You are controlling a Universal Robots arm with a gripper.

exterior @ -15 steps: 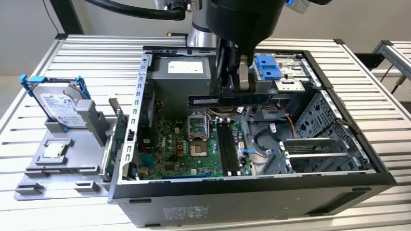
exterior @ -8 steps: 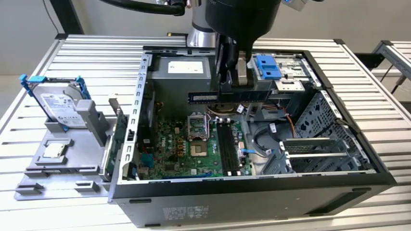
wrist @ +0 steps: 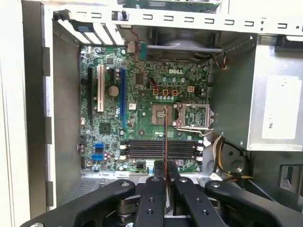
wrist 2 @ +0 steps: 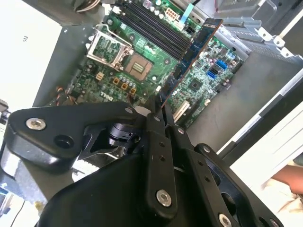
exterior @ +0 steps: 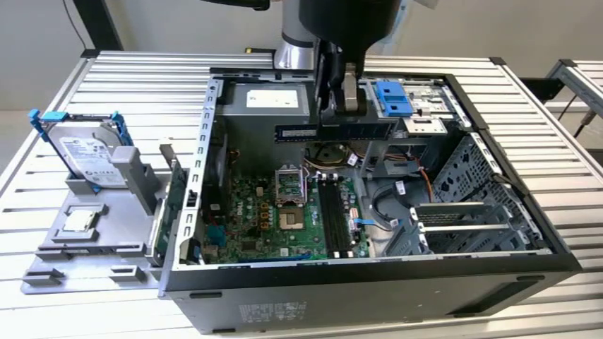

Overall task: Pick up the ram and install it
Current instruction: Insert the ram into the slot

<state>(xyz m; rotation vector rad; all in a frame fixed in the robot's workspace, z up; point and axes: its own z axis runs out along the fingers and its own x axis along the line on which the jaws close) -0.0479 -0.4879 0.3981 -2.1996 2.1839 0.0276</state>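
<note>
Slatted metal desk (exterior: 113, 78) w/ open PC case (exterior: 377, 293) lying on it. Arm's pincer (exterior: 341, 113) is clenched on the ram (exterior: 301, 132), stick held level above the mobo (exterior: 273, 212), crosswise to the black slots (exterior: 335, 212) and not seated. In both wrist views the ram (wrist 2: 189, 56) (wrist: 164, 137) juts from the pincer toward the board. HDD (exterior: 90, 155) stands outside the case, exterior view's left.

Case (exterior: 377, 296) top open; clear drop from ram (exterior: 335, 131) to mobo slots (exterior: 332, 212). Cables (exterior: 382, 215) & drive cage (exterior: 471, 229) crowd mobo edge beside slots.
</note>
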